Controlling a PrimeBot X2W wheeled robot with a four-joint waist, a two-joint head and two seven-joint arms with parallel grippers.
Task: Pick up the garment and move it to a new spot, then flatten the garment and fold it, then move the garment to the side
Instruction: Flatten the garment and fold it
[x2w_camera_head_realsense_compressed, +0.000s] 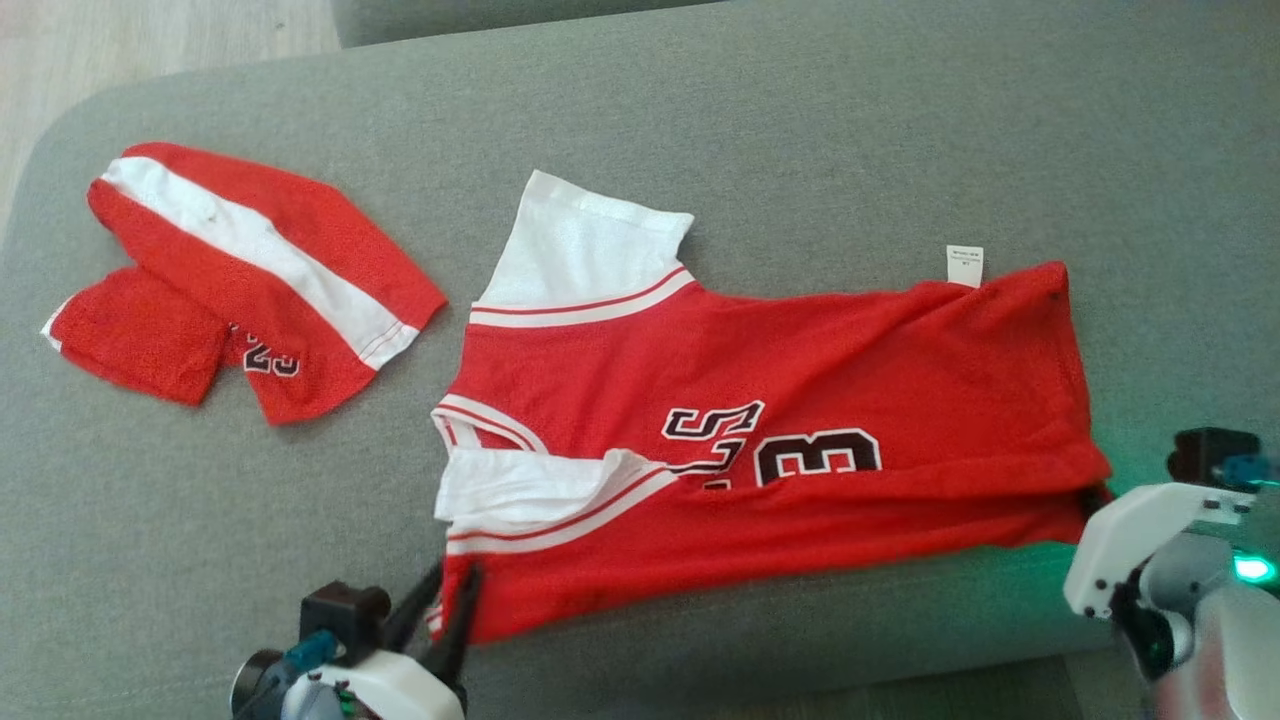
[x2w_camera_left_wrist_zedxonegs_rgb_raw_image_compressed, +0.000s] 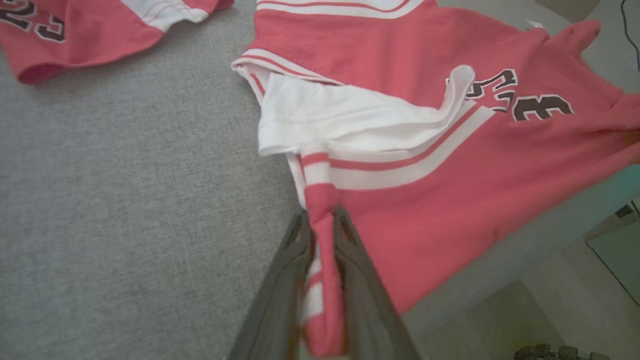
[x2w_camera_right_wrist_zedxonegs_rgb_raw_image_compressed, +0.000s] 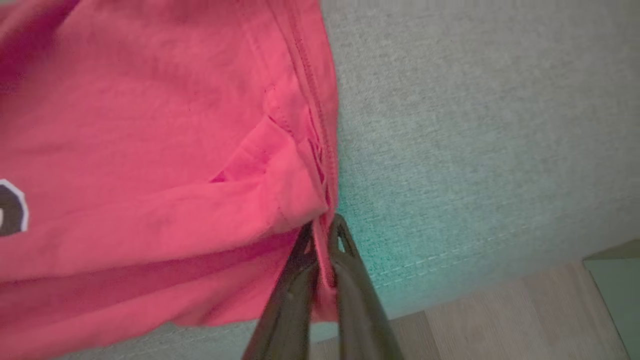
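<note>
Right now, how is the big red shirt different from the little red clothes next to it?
The shirt is bigger and spread out long; the little piece is folded over on itself. The shirt is pinched at its near edge by the left gripper and the right gripper; the little piece lies untouched. Both are red and white with black numbers, on the grey cushion.
</note>
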